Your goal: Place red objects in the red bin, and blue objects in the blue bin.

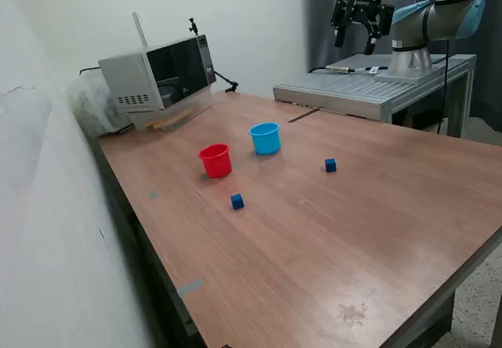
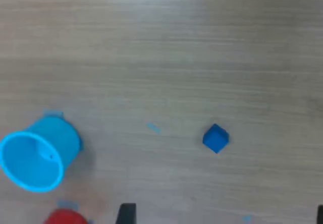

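Observation:
High above the far side of the table, my gripper (image 1: pixel 362 28) hangs open and holds nothing. In the wrist view its dark fingertips (image 2: pixel 126 215) peek in at the picture's edge, wide apart. The red bin (image 1: pixel 215 161) and the blue bin (image 1: pixel 265 138) stand upright side by side on the wooden table (image 1: pixel 376 230). One blue cube (image 1: pixel 330 165) lies toward the exterior view's right of the bins, another blue cube (image 1: pixel 237 201) nearer the front. The wrist view shows the blue bin (image 2: pixel 35 153), one blue cube (image 2: pixel 216 138) and the red bin's rim (image 2: pixel 65 217). No red objects are in view.
A grey microwave-like box (image 1: pixel 161 77) sits on a clear tray at the table's back corner, cables trailing behind it. A raised metal platform (image 1: pixel 376 89) carries the arm's base (image 1: pixel 412 54). A white wall runs along the exterior view's left.

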Tool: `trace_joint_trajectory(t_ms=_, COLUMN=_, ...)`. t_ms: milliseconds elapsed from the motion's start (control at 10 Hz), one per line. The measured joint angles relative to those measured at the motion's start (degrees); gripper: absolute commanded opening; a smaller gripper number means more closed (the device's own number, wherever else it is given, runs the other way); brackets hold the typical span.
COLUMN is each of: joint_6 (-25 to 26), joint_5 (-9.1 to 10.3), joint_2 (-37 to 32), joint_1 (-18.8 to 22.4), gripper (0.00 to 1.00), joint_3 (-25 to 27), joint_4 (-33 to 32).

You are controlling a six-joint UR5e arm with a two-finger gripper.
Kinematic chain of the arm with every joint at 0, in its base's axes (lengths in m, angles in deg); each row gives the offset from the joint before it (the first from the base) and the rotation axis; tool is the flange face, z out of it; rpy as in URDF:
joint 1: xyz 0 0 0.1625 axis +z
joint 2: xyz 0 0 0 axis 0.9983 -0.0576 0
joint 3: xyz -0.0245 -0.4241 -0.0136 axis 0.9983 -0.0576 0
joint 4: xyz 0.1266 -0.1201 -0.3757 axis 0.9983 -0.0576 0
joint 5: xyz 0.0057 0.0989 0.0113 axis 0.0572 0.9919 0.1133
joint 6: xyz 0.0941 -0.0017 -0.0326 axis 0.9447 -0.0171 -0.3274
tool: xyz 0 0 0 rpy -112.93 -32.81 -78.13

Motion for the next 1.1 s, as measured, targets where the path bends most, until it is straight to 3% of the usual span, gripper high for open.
trace_joint_trajectory(t_ms=200, joint_6=-0.37, joint_5=0.1, joint_2=-0.83, joint_1=-0.33, gripper=1.0, joint_3=0.05, joint_4=-0.31)
trace_joint_trajectory(t_ms=400, joint_6=1.04, joint_5=0.74, joint_2=2.74, joint_1=-0.79, gripper=1.0, joint_3=-0.74, joint_4=-2.62)
trace_joint_trajectory(t_ms=700, joint_6=10.65, joint_5=1.96, joint_2=14.62, joint_1=-3.21, gripper=1.0, joint_3=-4.35, joint_4=-5.02)
trace_joint_trajectory(t_ms=900, joint_6=16.11, joint_5=4.53, joint_2=20.5, joint_1=-6.13, gripper=1.0, joint_3=-7.12, joint_4=-5.17)
trace_joint_trajectory(t_ms=1100, joint_6=19.78, joint_5=8.88, joint_2=25.94, joint_1=-8.95, gripper=1.0, joint_3=-9.7, joint_4=-5.1)
